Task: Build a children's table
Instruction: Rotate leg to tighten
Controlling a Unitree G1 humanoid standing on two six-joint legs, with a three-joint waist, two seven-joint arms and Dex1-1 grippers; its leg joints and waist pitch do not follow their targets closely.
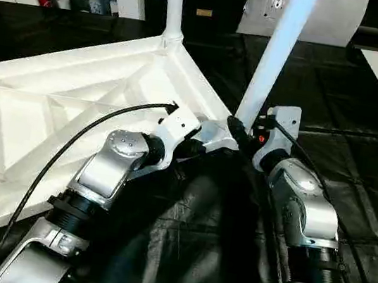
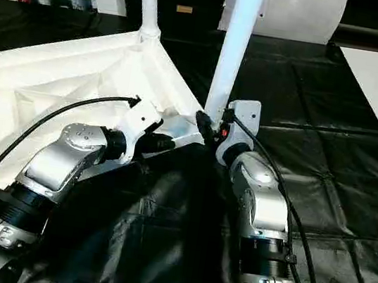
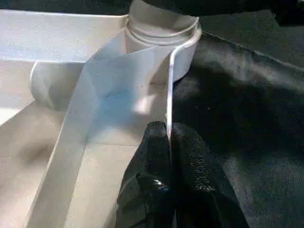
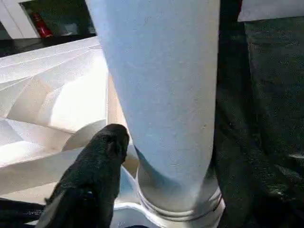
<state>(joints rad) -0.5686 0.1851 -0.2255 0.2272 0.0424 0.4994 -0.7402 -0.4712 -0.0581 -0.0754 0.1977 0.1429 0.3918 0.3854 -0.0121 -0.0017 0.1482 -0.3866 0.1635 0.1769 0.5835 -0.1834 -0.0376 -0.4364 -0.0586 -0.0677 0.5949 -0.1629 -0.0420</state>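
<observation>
Two legs (image 2: 233, 48) stand in the unlabelled upturned table top (image 1: 52, 107).

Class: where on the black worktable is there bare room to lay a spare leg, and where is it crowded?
Free: black cover right of the right gripper. Crowded: near corner socket, where both grippers meet the leg and tabletop.

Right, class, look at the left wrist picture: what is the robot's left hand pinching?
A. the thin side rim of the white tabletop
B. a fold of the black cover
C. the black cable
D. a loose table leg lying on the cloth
A: in the left wrist view the left hand's two black fingers are closed on the thin white rim of the tabletop, just short of the corner socket.
</observation>
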